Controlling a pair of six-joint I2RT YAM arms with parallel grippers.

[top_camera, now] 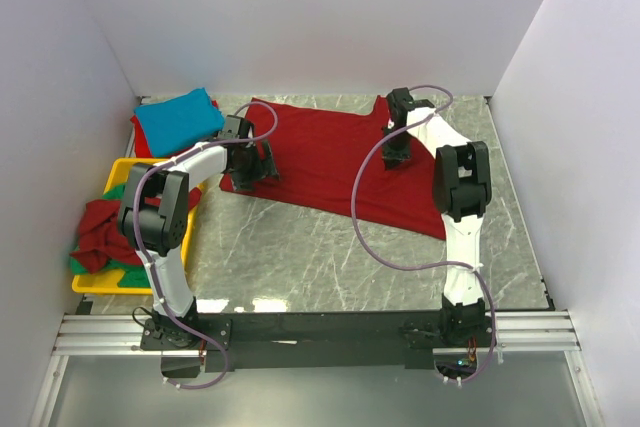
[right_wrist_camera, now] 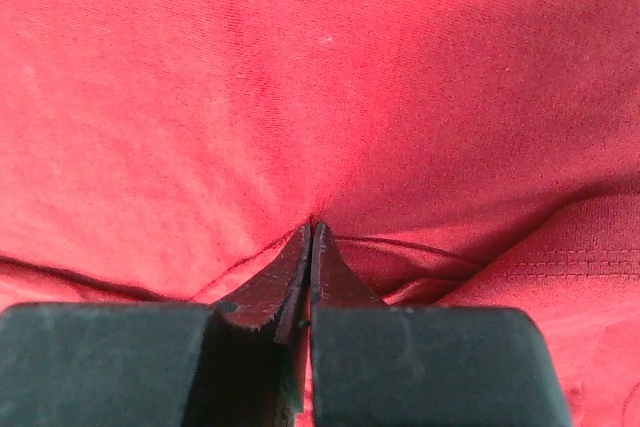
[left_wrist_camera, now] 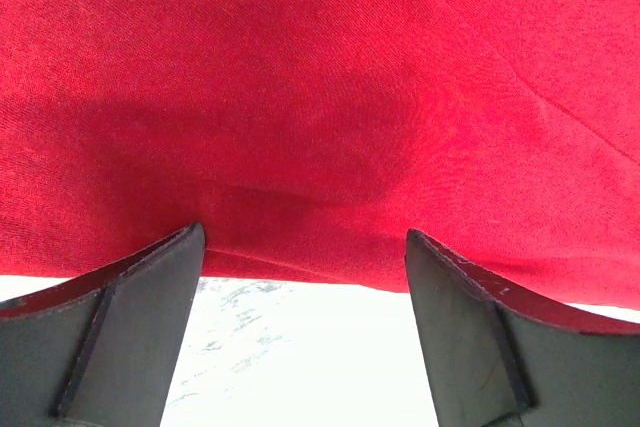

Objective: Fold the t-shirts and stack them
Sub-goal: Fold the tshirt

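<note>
A dark red t-shirt [top_camera: 320,162] lies spread flat across the back of the marble table. My left gripper [top_camera: 250,172] stands open at the shirt's left hem [left_wrist_camera: 300,147], its fingers [left_wrist_camera: 150,287] wide apart over the edge with bare table showing between them. Near the shirt's far right part, my right gripper [top_camera: 395,155] is shut, and the red cloth [right_wrist_camera: 320,97] puckers into its closed fingertips [right_wrist_camera: 312,232]. A folded turquoise blue t-shirt [top_camera: 178,119] sits at the back left. A crumpled red shirt [top_camera: 100,232] and a green one [top_camera: 125,272] lie in the tray.
The yellow plastic tray [top_camera: 118,172] stands at the left side of the table beside the left arm. White walls close in the back and both sides. Bare marble [top_camera: 320,257] lies in front of the red shirt, up to the arms' rail.
</note>
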